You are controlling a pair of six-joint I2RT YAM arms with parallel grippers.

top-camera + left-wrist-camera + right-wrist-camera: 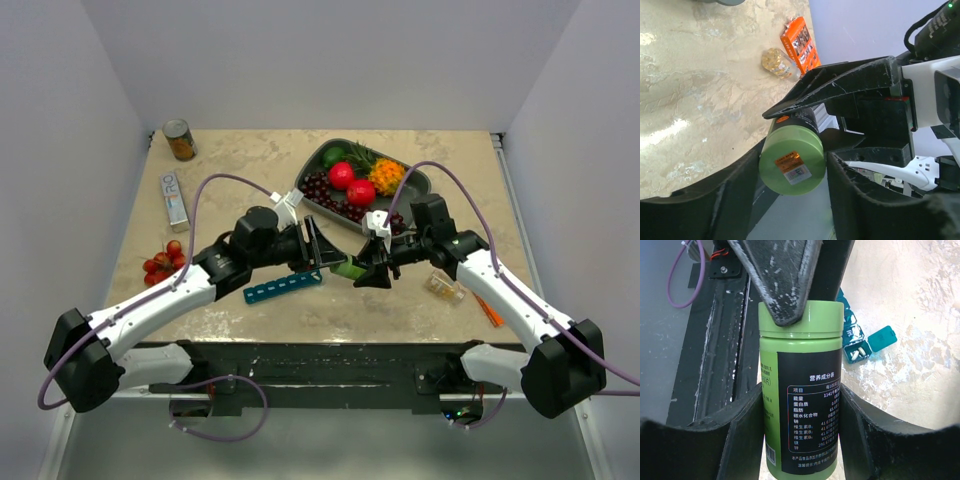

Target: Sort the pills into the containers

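Because probably light, hard and slippery, best held tight: middle of green pill bottle (pixel 800 420) clenched in right end effector (pixel 801 392), sides of lid (pixel 790 142) about to be pinched by left end effector (pixel 794 162).

arms (pixel 160 298): white, black joints | cables (pixel 235 177): purple | left claw (pixel 318 258), right claw (pixel 372 272): black

Top external view: fixed high behind the near edge of the table (pixel 240 160), looking down and forward over the whole surface. Left wrist view: very close, facing the green bottle (pixel 792 160) end-on, apparently its cap. Right wrist view: equally close, facing that bottle's side. All three share the bottle.
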